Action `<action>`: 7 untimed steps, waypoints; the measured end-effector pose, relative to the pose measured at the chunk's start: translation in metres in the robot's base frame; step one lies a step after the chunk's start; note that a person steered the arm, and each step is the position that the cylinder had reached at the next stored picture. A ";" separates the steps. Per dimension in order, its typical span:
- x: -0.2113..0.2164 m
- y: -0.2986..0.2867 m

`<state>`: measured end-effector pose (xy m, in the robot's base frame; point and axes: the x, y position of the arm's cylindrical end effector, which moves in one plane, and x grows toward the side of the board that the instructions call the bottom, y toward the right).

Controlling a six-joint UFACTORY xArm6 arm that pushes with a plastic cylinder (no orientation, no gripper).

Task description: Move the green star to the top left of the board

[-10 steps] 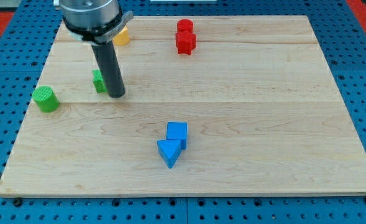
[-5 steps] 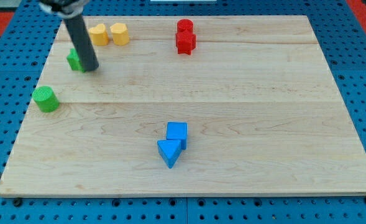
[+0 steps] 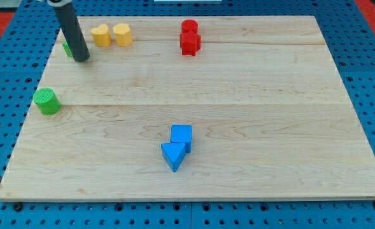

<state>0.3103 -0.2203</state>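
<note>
The green star [image 3: 67, 49] is almost wholly hidden behind my rod; only a green sliver shows at the rod's left side, near the board's top left corner. My tip [image 3: 81, 59] rests on the board, touching the star's right side. The wooden board [image 3: 238, 95] fills most of the view.
Two yellow blocks [image 3: 100, 35] [image 3: 122, 34] sit just right of my rod at the top. A green cylinder [image 3: 46, 102] stands at the left edge. Two red blocks [image 3: 190, 37] sit at top centre. A blue cube [image 3: 181, 135] and blue triangle [image 3: 172, 156] lie at the lower middle.
My tip has slid up and to the left, pushing the green star from the left middle of the board towards the top left corner. The other blocks have not moved.
</note>
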 end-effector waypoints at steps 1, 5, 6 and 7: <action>-0.025 0.001; -0.037 -0.015; -0.039 -0.017; -0.032 -0.019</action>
